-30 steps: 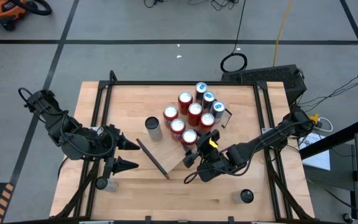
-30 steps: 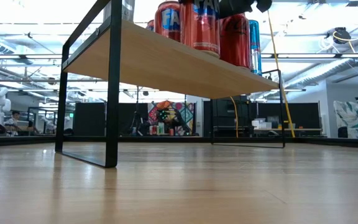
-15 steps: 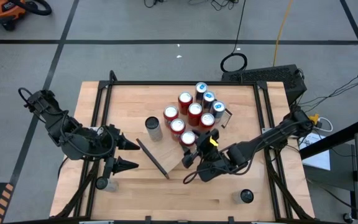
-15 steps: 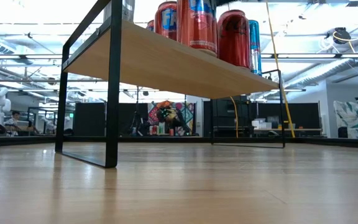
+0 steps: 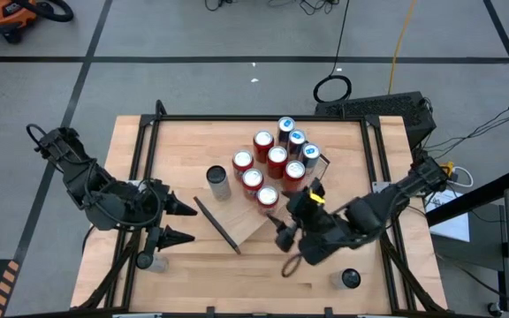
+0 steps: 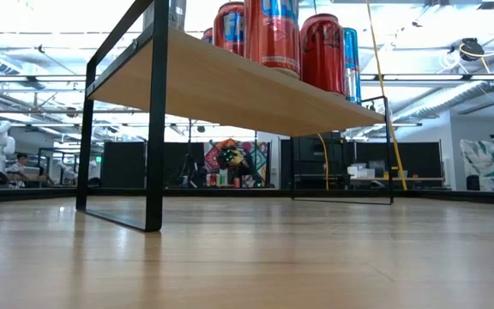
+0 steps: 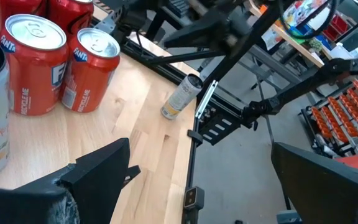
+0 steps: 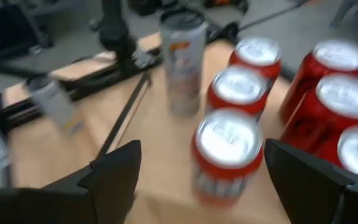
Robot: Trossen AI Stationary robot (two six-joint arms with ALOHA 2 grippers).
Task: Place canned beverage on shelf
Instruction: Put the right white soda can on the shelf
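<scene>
My right gripper hangs over the table's near right part, just off the shelf's near end, fingers spread and empty. My left gripper waits at the near left, fingers likewise spread wide. The shelf runs diagonally across the table centre, carrying the red cans and blue cans. A silver can stands at its left edge. Only the low view shows the board raised on black brackets. My right wrist view shows the nearest red can directly ahead, untouched.
</scene>
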